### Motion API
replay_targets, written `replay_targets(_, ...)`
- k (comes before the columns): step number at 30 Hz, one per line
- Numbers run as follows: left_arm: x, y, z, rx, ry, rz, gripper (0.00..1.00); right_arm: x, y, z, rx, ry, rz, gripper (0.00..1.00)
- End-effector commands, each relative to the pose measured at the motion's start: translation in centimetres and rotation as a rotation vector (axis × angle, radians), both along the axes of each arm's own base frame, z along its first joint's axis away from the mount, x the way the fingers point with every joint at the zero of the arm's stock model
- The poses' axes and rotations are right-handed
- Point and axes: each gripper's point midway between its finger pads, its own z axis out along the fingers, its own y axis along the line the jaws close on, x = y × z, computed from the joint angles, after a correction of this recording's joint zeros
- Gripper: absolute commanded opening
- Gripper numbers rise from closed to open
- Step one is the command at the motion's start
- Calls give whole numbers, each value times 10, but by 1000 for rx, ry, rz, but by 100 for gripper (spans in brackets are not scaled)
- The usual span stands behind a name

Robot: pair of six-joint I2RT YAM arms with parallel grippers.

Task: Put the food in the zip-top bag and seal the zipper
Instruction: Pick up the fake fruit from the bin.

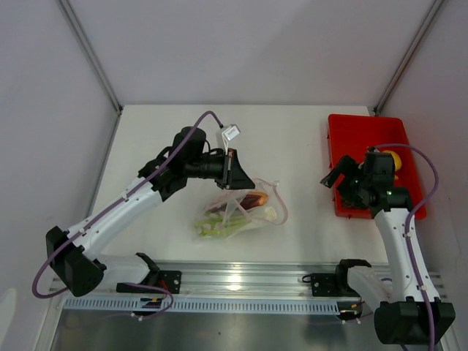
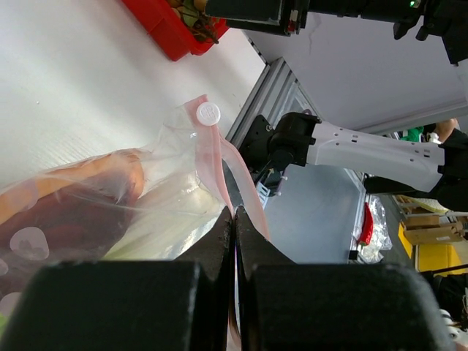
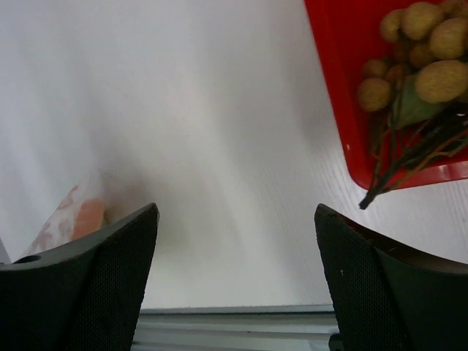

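Clear zip-top bag [image 1: 241, 213] sits mid-table [image 1: 168, 139], with the leek [image 1: 216, 228] and dark red piece [image 1: 252, 199] inside. Left claw [image 2: 234, 219] is pinched tight on the zipper [image 2: 212, 157], that edge held up. Right claw [image 3: 234, 219] is spread wide with nothing between, at the left rim of the red tray [image 1: 365, 124]. Lemon [image 1: 395, 159] and tan ball bunch [image 3: 420, 44] are in the tray, partly hidden from the top camera by the right arm.
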Motion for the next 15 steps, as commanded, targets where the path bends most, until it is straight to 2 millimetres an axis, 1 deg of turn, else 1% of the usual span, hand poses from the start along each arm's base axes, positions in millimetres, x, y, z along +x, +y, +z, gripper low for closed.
replay_targets(1,12,-4,29,-44,-92,8,0,10,12,13,23,-59,74,89)
replay_targets(2,13,-4,25,-32,-84,12,1,8,5,12,-5,-42,41,89)
replay_targets(3,16,-5,33,-37,-102,17,0,8,-2,8,-32,-26,12,89)
replay_targets(4,19,-4,33,-26,-109,29,0,8,-11,6,-67,-14,-23,89)
replay_targets(5,21,-3,31,-11,-104,40,1,7,-16,3,-80,1,-39,89)
replay_targets(6,23,-2,35,-11,-116,51,1,7,-19,1,-85,13,-55,89)
replay_targets(8,27,-1,36,-5,-126,75,1,7,-25,-8,-94,50,-82,89)
replay_targets(10,27,-1,41,-17,-134,82,1,7,-28,-16,-93,75,-99,89)
replay_targets(11,27,0,42,-18,-134,86,1,8,-34,-18,-117,76,-126,88)
replay_targets(15,26,0,44,-27,-136,80,1,4,-44,-23,-149,85,-180,84)
